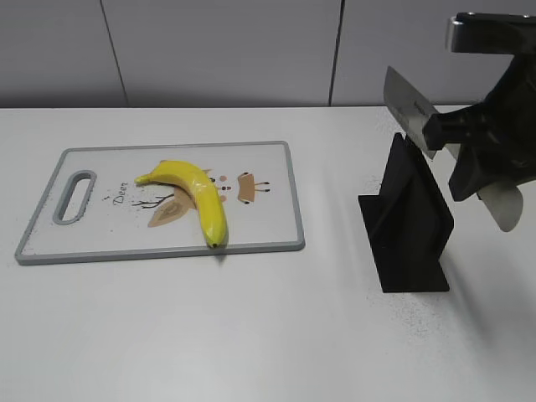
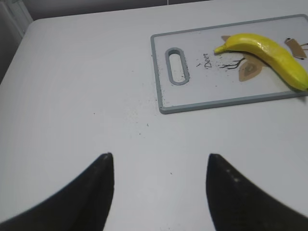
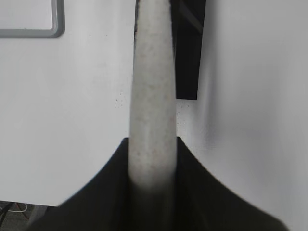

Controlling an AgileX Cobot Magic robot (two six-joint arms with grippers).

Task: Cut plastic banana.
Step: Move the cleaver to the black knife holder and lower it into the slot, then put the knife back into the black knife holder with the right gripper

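The right gripper (image 1: 469, 138) has its fingers clamped on the handle of a knife (image 1: 409, 110), holding it in the air above the black knife stand (image 1: 406, 222) at the right side of the table (image 1: 251, 335). The blade points up and to the left, clear of the stand. In the right wrist view the pale knife handle (image 3: 151, 106) runs straight up between the two dark fingers (image 3: 106, 192), with the stand (image 3: 188, 48) just behind it and a corner of the cutting board (image 3: 33, 29) at the upper left.

The left gripper (image 2: 159, 192) hovers over bare table with its fingers (image 2: 91, 192) spread apart and nothing between them.

The banana (image 1: 197, 197) lies on the grey-rimmed cutting board (image 1: 251, 151), well apart from both grippers. It is whole, curved, with its stem toward the board's handle slot (image 1: 74, 197) and its tip close to the board's front edge. It rests across a printed deer drawing (image 1: 247, 186).
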